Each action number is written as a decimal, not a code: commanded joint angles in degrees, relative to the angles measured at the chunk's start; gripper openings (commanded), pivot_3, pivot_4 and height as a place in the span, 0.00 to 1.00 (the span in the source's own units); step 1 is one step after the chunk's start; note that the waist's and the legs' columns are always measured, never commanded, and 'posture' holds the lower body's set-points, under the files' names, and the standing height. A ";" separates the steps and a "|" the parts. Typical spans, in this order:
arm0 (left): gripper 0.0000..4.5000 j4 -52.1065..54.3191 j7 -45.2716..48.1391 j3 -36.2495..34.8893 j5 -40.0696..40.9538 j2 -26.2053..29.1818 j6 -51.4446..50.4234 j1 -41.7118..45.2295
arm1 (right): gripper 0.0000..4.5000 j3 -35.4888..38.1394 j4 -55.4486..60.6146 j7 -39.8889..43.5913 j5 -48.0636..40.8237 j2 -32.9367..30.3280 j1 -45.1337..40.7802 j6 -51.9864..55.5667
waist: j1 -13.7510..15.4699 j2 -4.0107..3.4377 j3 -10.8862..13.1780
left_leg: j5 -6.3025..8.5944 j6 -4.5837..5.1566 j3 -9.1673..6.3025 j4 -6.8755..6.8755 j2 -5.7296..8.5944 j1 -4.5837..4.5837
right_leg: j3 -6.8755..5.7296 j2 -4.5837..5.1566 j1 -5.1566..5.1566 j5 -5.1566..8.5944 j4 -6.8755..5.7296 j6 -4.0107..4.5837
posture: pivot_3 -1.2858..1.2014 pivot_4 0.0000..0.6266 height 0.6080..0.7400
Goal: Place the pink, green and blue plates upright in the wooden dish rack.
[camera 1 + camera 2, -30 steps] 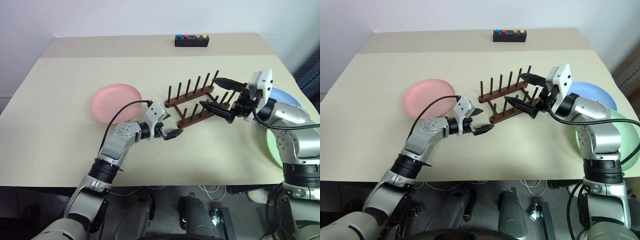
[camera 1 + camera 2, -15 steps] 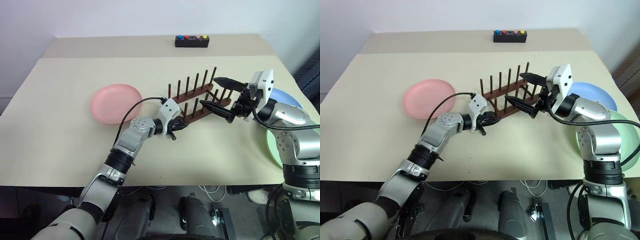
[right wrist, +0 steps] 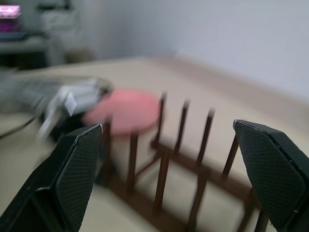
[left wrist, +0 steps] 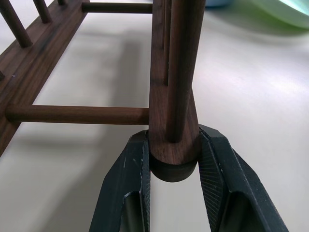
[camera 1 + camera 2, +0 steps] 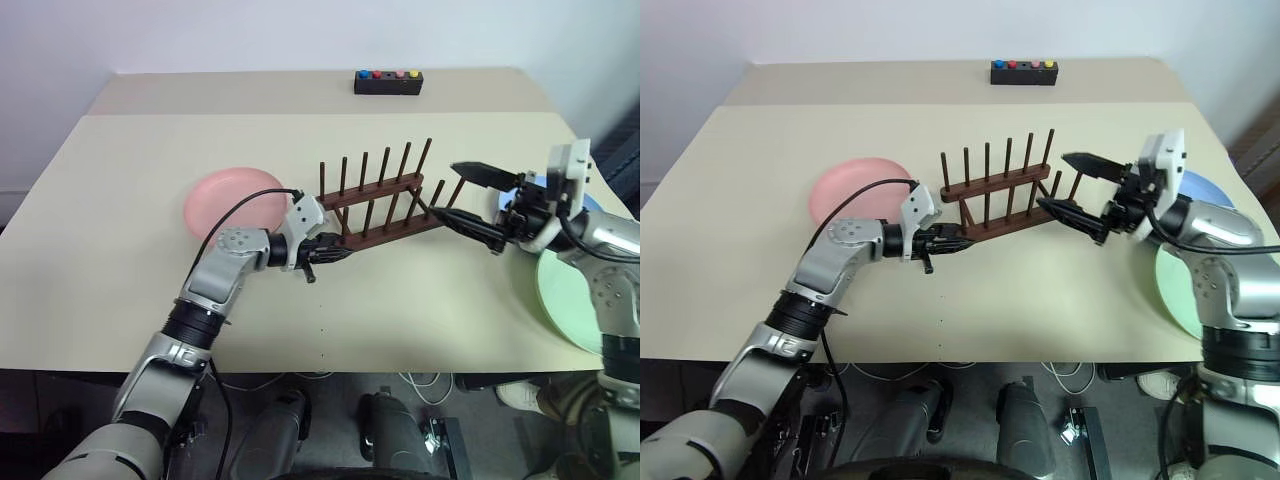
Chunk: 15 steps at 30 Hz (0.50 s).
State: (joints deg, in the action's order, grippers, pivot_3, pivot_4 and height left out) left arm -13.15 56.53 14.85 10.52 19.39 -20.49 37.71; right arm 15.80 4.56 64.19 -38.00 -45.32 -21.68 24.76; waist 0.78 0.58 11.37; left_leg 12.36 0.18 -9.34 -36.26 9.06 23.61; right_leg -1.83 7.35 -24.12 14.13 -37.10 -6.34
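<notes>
Wooden dish rack [image 5: 380, 200] mid-table, empty, no plate slotted yet, all three left to do; left gripper [image 4: 174, 166] clamped on the near rail's end, right gripper [image 5: 470, 197] spread wide, holding nothing, just off the rack's far end; pink plate [image 5: 235, 203] flat beside the left arm, blue plate [image 5: 1200, 187] and green plate [image 5: 570, 305] at the table's [image 5: 120, 270] right edge; open tabletop in front, button box [image 5: 388, 82] well behind
</notes>
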 commanded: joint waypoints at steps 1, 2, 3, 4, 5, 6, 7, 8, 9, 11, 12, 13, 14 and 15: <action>0.17 1.88 6.50 -0.16 2.27 0.35 6.03 0.75 | 1.00 3.37 0.55 5.14 -1.51 -4.93 1.88 0.26 | -0.04 0.00 0.00 | 0.02 0.03 0.02 -0.01 0.00 0.00 | 0.00 0.01 0.00 0.00 0.00 0.00 | 0.52 0.24 1.00; 0.17 2.27 7.90 0.01 2.48 0.65 6.94 0.45 | 1.00 4.82 0.04 6.54 -1.87 -6.56 3.24 0.54 | -0.04 0.00 0.00 | 0.03 0.05 0.03 -0.01 0.00 0.00 | 0.00 0.03 0.00 0.00 0.01 0.00 | 0.52 0.24 1.00; 0.17 2.60 9.27 0.05 2.84 0.79 7.58 0.07 | 1.00 6.12 -0.42 7.26 -2.38 -7.74 4.11 1.15 | -0.04 0.00 0.00 | 0.06 0.09 0.04 -0.02 0.00 0.00 | 0.00 0.08 0.00 0.00 0.01 0.00 | 0.52 0.24 1.00; 0.17 3.24 10.58 0.03 3.54 0.82 7.34 -0.43 | 1.00 7.48 -0.79 7.82 -2.62 -8.73 4.94 1.24 | -0.04 0.00 0.00 | 0.07 0.11 0.04 -0.02 -0.01 0.00 | 0.00 0.09 0.00 0.00 0.01 0.00 | 0.52 0.24 1.00; 0.17 3.71 11.54 0.02 4.02 0.80 7.28 -0.82 | 1.00 8.63 -0.99 8.21 -3.03 -9.41 5.61 1.57 | -0.04 0.00 0.00 | 0.07 0.11 0.04 -0.02 -0.02 0.00 | 0.00 0.09 0.00 0.00 0.01 0.00 | 0.52 0.24 1.00; 0.17 4.12 12.52 0.27 4.18 0.84 7.74 -1.30 | 1.00 9.49 -1.25 8.26 -3.12 -9.88 6.32 1.74 | -0.12 0.00 0.00 | 0.07 0.12 0.05 -0.01 -0.01 0.00 | 0.00 0.11 0.00 0.00 0.01 0.00 | 0.52 0.24 1.00; 0.17 4.43 13.04 0.49 4.17 0.82 8.03 -1.61 | 1.00 10.11 -1.48 8.43 -3.18 -10.23 6.87 1.82 | -0.21 0.00 0.00 | 0.08 0.13 0.05 -0.01 -0.02 0.00 | 0.00 0.11 0.00 0.00 0.01 0.00 | 0.52 0.24 1.00; 0.17 4.43 13.48 0.88 3.83 0.88 8.18 -1.81 | 1.00 10.51 -1.56 8.70 -2.79 -10.48 7.70 1.49 | -0.25 0.00 0.00 | 0.08 0.13 0.08 -0.01 -0.02 -0.01 | 0.01 0.13 0.00 0.00 0.00 0.00 | 0.52 0.24 1.00; 0.17 3.82 13.18 1.24 3.01 0.72 8.27 -1.77 | 1.00 11.00 -1.30 8.81 -2.93 -10.56 8.56 1.79 | -0.16 0.00 0.00 | 0.08 0.13 0.08 -0.01 -0.03 -0.01 | 0.01 0.12 0.00 0.00 0.00 0.00 | 0.52 0.24 1.00; 0.17 2.84 13.13 1.98 2.06 0.38 9.02 -1.85 | 1.00 11.90 -0.65 8.73 -2.66 -10.48 9.98 1.42 | -0.11 0.00 0.00 | 0.08 0.13 0.08 -0.05 -0.04 -0.01 | 0.01 0.12 0.00 0.00 -0.01 0.00 | 0.52 0.24 1.00; 0.17 2.66 13.23 2.19 2.09 0.29 8.92 -1.90 | 1.00 12.31 -0.40 8.56 -2.98 -10.43 10.38 1.73 | -0.11 0.00 0.00 | 0.08 0.13 0.09 -0.07 -0.04 -0.01 | 0.01 0.13 0.01 0.00 -0.01 0.00 | 0.52 0.24 1.00; 0.17 2.53 13.01 2.36 1.95 0.16 8.93 -1.94 | 1.00 12.60 -0.25 8.40 -3.18 -10.43 10.61 1.86 | -0.12 0.00 0.00 | 0.08 0.13 0.11 -0.07 -0.04 0.00 | 0.01 0.14 0.01 0.00 -0.01 0.00 | 0.52 0.24 1.00; 0.17 2.66 13.16 2.73 1.71 0.07 9.58 -2.35 | 1.00 12.98 -0.12 8.32 -3.14 -10.50 11.06 1.78 | -0.14 0.00 0.00 | 0.08 0.14 0.12 -0.07 -0.04 0.00 | 0.01 0.15 0.01 0.00 0.00 -0.01 | 0.52 0.24 1.00; 0.17 2.83 13.07 2.90 1.60 -0.07 9.52 -2.69 | 1.00 13.24 -0.03 8.25 -3.11 -10.55 11.40 1.74 | -0.13 0.00 0.00 | 0.08 0.14 0.13 -0.07 -0.04 0.00 | 0.02 0.15 0.01 0.00 0.00 -0.01 | 0.52 0.24 1.00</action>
State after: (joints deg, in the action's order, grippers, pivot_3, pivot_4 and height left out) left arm -11.61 69.63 17.53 11.79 19.72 -12.55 35.45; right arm 26.33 2.69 72.42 -39.76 -55.10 -10.28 26.89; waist 0.66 0.58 11.37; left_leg 12.44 0.33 -9.21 -36.33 9.02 23.61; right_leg -1.81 7.50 -24.11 14.13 -37.11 -6.34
